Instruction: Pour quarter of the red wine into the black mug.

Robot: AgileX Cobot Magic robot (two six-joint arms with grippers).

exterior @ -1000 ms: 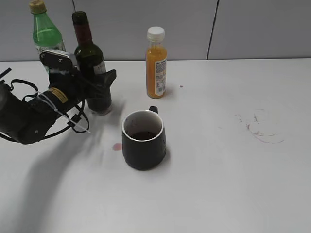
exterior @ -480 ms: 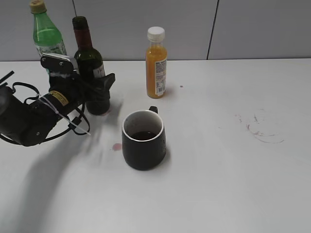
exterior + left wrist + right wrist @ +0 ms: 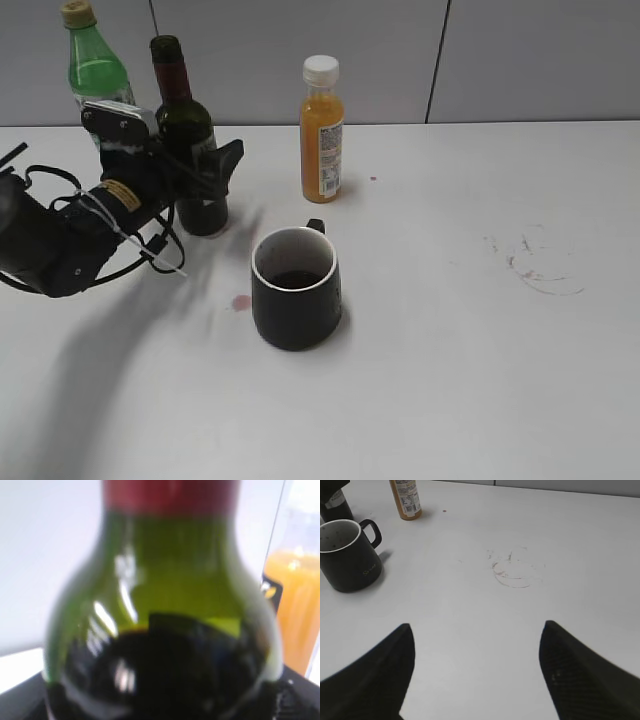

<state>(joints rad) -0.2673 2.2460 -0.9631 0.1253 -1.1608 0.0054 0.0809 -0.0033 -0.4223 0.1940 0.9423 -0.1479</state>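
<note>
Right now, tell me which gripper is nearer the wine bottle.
Left. The left gripper sits around the wine bottle midway up its body. The right gripper is open over bare table, off to the right of the black mug.

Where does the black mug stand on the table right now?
In the exterior view the mug stands left of centre, upright, in front of the juice bottle and right of the wine bottle, with a small red spot beside it.

A bare table (image 3: 450,380) lies right of the black mug (image 3: 294,287); bottles and the left hand (image 3: 205,168) crowd the back-left corner
</note>
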